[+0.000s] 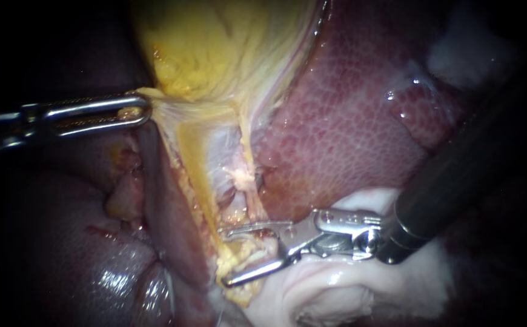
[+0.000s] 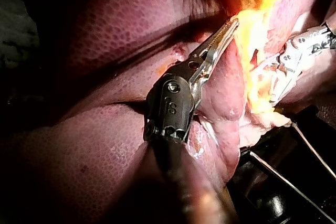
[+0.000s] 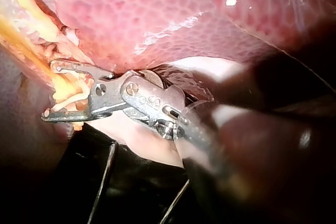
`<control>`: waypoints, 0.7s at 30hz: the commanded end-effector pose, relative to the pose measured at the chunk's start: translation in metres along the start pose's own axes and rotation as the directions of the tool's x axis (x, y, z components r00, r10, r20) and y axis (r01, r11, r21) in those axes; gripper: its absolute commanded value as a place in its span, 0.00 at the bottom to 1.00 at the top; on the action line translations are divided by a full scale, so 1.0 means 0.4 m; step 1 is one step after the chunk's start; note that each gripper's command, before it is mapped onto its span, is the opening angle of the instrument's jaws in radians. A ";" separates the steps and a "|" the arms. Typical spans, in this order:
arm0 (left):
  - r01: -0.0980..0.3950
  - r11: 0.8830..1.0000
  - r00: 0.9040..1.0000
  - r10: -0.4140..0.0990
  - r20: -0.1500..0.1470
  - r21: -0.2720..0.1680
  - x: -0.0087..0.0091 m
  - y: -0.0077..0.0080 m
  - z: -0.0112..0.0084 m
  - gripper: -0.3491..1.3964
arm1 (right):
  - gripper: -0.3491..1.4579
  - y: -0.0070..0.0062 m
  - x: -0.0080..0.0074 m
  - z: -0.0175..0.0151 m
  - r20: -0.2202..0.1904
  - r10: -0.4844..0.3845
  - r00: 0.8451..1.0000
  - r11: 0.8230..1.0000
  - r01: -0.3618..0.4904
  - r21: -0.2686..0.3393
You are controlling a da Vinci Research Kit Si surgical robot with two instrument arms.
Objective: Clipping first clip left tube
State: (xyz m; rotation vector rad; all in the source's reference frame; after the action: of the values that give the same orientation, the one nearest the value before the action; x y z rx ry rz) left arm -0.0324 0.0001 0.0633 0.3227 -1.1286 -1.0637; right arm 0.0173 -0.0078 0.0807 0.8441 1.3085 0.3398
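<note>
Left tube (image 1: pixel 194 181), yellowish band, running down from gallbladder (image 1: pixel 215 42) into the released, wide-apart hand of right instrument (image 1: pixel 227 257), straddled near its lower end. Left instrument (image 1: pixel 145 109) with hand clenched on gallbladder's edge. Liver (image 1: pixel 348 121) close alongside, leaving little room. Dark surface (image 3: pixel 68 182) beneath.

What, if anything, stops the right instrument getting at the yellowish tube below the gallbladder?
Probably nothing, so yes: the right instrument has its open jaws astride the yellowish tube, with no other tissue between. The left instrument, shut on the edge of the gallbladder, holds it taut, well clear.
</note>
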 end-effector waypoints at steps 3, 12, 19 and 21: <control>0.000 1.000 1.000 0.000 0.000 -0.001 -0.0001 -0.0005 -0.0002 0.00 | 0.52 -0.0005 0.0025 -0.0035 -0.006 0.007 1.000 1.000 -0.007 -0.011; 0.000 1.000 1.000 0.000 0.001 -0.003 -0.0003 -0.0013 -0.0003 0.00 | 0.52 -0.0009 0.0075 -0.0112 -0.017 0.018 1.000 0.999 -0.019 -0.036; 0.002 1.000 1.000 -0.002 0.005 -0.005 -0.0006 -0.0036 -0.0004 0.00 | 0.52 0.0003 0.0077 -0.0109 -0.018 0.014 1.000 0.999 -0.015 -0.043; 0.002 1.000 1.000 -0.002 0.005 -0.006 -0.0006 -0.0039 -0.0004 0.00 | 0.52 0.0007 0.0074 -0.0100 -0.018 0.013 1.000 0.999 -0.014 -0.045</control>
State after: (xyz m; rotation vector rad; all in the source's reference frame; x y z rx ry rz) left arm -0.0331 -0.0005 0.0620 0.3184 -1.1303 -1.0687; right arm 0.0145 -0.0043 0.0788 0.8121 1.3079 0.3868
